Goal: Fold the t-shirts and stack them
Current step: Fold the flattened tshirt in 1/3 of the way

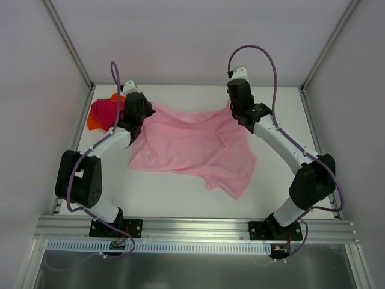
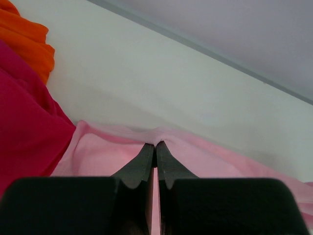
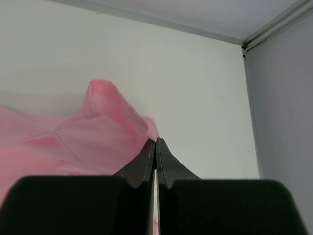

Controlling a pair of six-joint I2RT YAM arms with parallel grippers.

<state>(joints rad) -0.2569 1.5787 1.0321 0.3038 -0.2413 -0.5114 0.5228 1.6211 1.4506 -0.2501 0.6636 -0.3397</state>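
Light pink t-shirt [image 1: 192,147] lies on the bench [image 1: 174,198], strung between the two tools by its far edge.

Left tool [image 2: 155,145]: clenched on the pink cloth. The fabric bunches right at the tips, and a taut ridge runs off to the tool's right.

Right tool [image 3: 156,141]: clenched on the opposite far corner of the same shirt. The cloth rises into a fold just left of the tips and a little beyond them.

From the top view, the held edge dips slightly between the tools. The rest of the shirt drapes back toward the arm bases, wrinkled, and its lowest corner trails on the right arm's side.

Magenta t-shirt [image 2: 24,127]: crumpled just left of the left tool, touching the pink shirt's edge.

Orange t-shirt [image 2: 29,44]: bunched against the magenta one, further left of that tool and beyond it.

Neither is folded.
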